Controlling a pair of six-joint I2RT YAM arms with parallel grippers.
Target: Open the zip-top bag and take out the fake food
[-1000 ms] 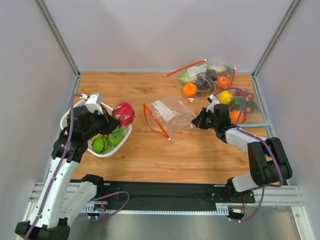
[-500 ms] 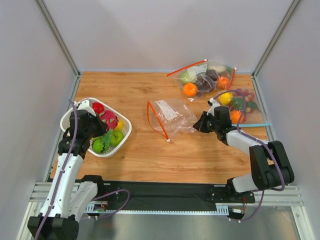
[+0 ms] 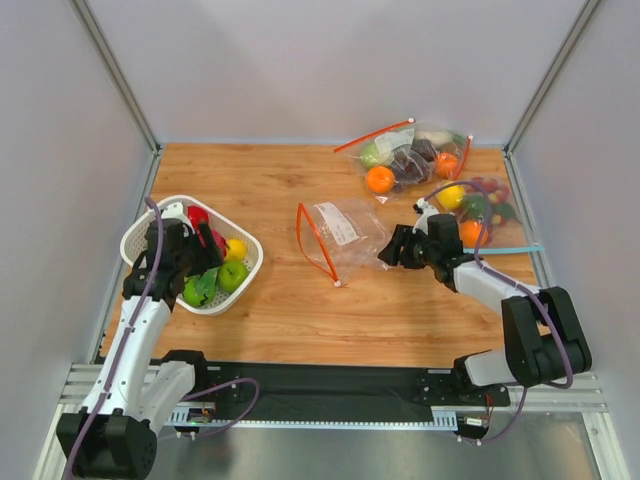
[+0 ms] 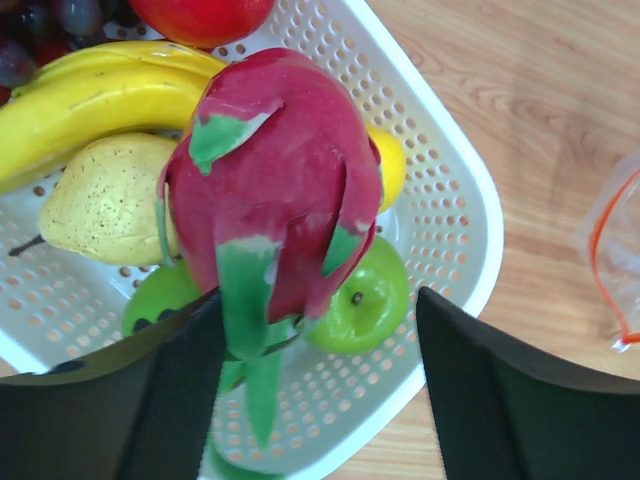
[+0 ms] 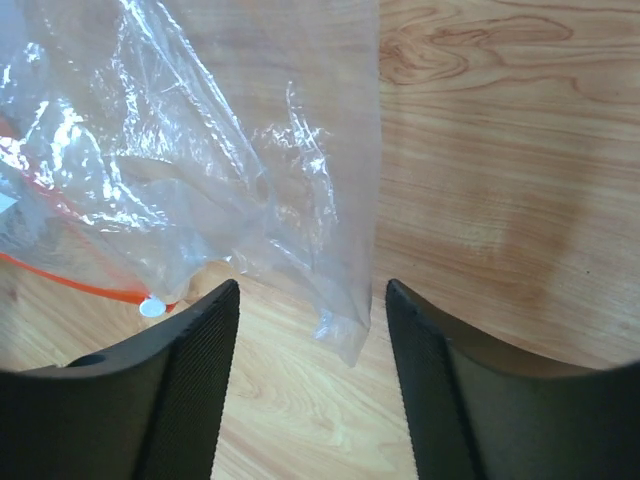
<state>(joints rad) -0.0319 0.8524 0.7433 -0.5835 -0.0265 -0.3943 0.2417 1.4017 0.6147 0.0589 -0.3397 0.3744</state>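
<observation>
A: Where is the zip-top bag [image 3: 345, 235]?
B: Lying on the wooden table [image 3: 270, 180], near the middle, with its red-orange strip [image 3: 315, 245] on the left side and the white label [image 3: 340, 226] facing up. The wood grain shows through the plastic.
A: And the right hand [image 5: 310, 290]?
B: Spread. Both fingers stand apart, low at the bag's right end, with a crumpled corner of plastic lying between them. Neither finger presses it.
A: The left hand [image 4: 320, 300]?
B: Spread as well, above the white basket [image 4: 450, 200] at the table's left. The pink fruit [image 4: 275, 190] with green tips sits between the fingers, on a green apple [image 4: 365, 300] and a pear [image 4: 95, 210]. There is a clear gap on its right side; whether the left finger brushes a green tip I cannot tell.
A: What else is in the basket?
B: A banana [image 4: 100, 100], a yellow lemon-like fruit [image 4: 390, 170], a red fruit [image 4: 200, 12] and dark grapes [image 4: 40, 30] — all loose.
</observation>
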